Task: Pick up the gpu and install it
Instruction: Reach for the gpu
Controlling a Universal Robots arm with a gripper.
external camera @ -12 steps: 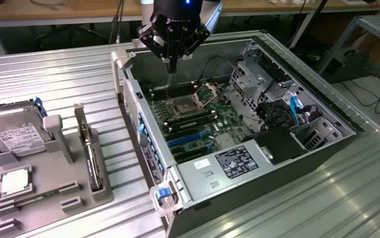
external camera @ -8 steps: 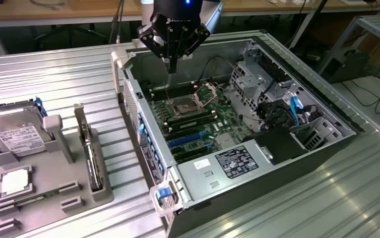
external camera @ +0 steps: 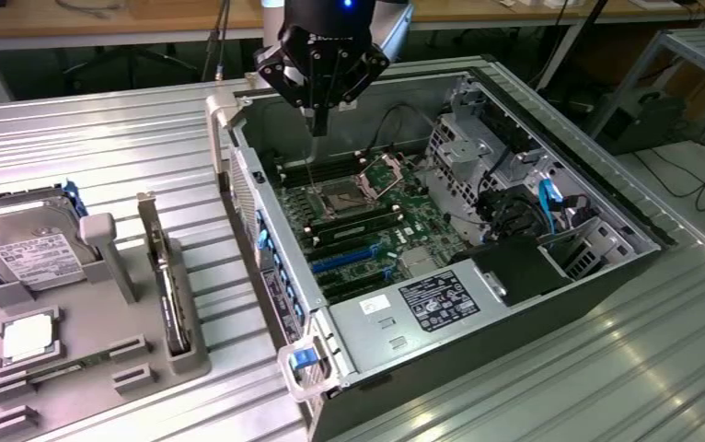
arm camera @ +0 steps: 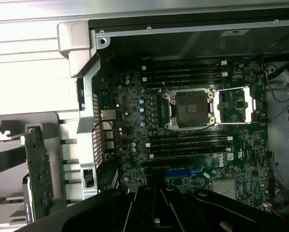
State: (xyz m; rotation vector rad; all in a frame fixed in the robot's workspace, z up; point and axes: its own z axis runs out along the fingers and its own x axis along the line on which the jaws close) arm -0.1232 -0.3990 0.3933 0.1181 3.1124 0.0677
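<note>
A: Grey holder [external camera: 88, 318], exterior view's left: what is kept there?
B: The gpu [external camera: 175, 308] is stood edge-on in it, untouched. Further right, the gripper [external camera: 318, 129] is poised pointing down over the open computer case [external camera: 371, 327], fingers closed, empty.

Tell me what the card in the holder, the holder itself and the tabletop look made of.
Card: green circuit board in the wrist view, silvery metal end bracket. Holder: matte grey, blocky, probably plastic. Tabletop: ribbed bare metal with bright glare, likely aluminium.
</note>
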